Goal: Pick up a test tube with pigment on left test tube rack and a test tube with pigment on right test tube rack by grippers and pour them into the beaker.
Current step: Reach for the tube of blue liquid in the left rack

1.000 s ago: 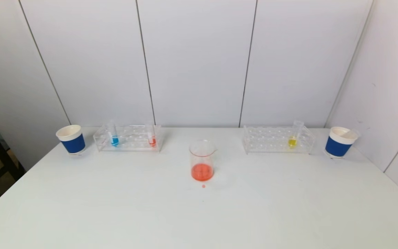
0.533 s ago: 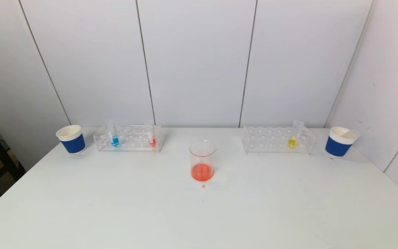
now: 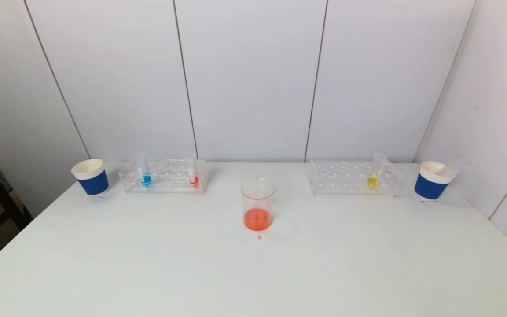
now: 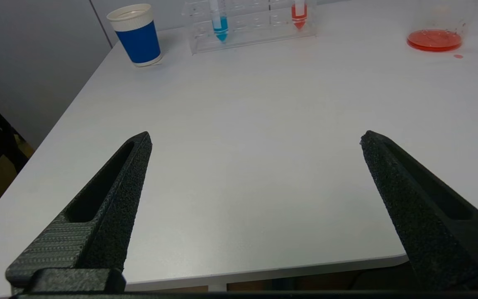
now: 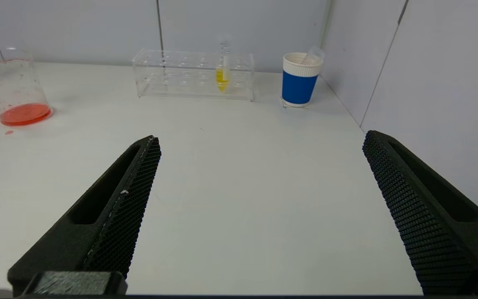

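Nothing moved: both tools gape empty; three filled tubes, two racks, one beaker.

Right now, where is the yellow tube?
In the head view, the yellow tube stands in the right rack, toward its right end, near the right blue cup, on the robot's right.

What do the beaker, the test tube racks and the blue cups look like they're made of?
Beaker: clear glass or plastic; see-through wall showing the orange liquid. Left rack and right rack: clear, glossy, probably acrylic. Left cup and right cup: likely paper; matte blue sleeve, white ridged rim.
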Robot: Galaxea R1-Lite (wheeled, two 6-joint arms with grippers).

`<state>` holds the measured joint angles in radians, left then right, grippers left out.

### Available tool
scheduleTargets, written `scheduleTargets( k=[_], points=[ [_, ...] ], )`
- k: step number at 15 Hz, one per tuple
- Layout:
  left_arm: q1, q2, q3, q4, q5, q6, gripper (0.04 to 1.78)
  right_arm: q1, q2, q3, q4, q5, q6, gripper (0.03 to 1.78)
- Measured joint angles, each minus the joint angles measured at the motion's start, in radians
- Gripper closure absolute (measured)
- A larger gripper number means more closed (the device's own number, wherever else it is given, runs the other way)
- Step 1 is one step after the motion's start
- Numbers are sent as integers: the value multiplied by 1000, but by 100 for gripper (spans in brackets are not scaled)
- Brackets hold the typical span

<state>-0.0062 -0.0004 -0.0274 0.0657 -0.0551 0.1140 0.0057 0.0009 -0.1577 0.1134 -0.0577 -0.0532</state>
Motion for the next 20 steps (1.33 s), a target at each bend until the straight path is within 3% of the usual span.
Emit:
scheduleTargets(
  k=[3, 5, 20],
  points=[
    [0, 0, 0, 0, 0, 0, 6, 0, -1, 130, -161, 21, 4, 4],
    [0, 0, 0, 0, 0, 0, 6, 0, -2, 151, -121, 28, 5, 4],
    [0, 0, 0, 0, 0, 0, 6, 0, -2, 158, -121, 27, 32, 4]
  ],
)
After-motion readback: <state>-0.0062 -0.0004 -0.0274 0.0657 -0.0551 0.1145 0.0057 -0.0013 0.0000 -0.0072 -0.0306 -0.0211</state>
